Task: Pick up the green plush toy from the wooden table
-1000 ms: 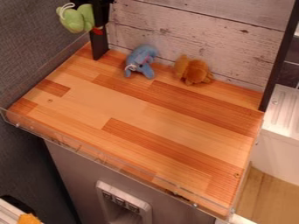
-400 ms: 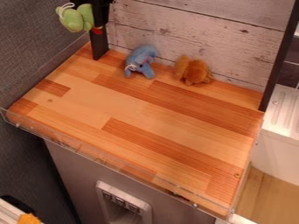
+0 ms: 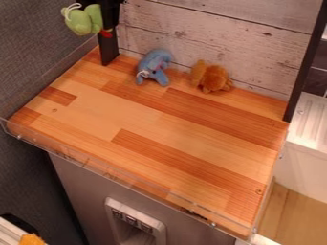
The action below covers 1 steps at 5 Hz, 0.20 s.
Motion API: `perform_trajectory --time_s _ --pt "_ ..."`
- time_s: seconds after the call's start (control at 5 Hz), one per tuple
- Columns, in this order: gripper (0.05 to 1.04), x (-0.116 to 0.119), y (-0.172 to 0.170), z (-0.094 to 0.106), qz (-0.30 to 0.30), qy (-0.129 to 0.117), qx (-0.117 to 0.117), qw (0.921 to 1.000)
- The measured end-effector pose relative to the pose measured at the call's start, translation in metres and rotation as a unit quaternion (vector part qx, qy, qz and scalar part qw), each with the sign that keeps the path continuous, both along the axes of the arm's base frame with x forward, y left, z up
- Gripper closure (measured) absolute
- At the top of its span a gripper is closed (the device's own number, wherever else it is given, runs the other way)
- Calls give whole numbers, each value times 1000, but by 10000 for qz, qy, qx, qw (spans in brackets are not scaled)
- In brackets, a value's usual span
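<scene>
At the top edge, left of centre, there is a green plush toy point(image 3: 80, 22). The plush is up off the worktop beside the black post, with a white string loop on top and a small red part at its lower right. What holds it is hidden. A blue plush toy point(image 3: 153, 66) lies at the back of the wooden worktop point(image 3: 147, 124), left of a brown-orange plush toy point(image 3: 213, 79). These two are apart, both near the back wall.
A black post point(image 3: 109, 40) stands at the back left corner and another point(image 3: 305, 62) at the right. Whitewashed boards point(image 3: 217, 33) back the worktop. A clear low rim point(image 3: 115, 173) runs along the front, and a white ridged unit point(image 3: 311, 124) adjoins the right side.
</scene>
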State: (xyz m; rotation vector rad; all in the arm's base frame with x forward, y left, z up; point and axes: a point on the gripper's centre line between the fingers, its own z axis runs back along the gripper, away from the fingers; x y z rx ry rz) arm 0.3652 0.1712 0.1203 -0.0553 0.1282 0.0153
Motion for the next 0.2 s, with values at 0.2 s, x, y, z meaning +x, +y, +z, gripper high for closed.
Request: perform_trajectory --time_s 0.2 --pt "463 0 0 0 8 -3 -6 10000"
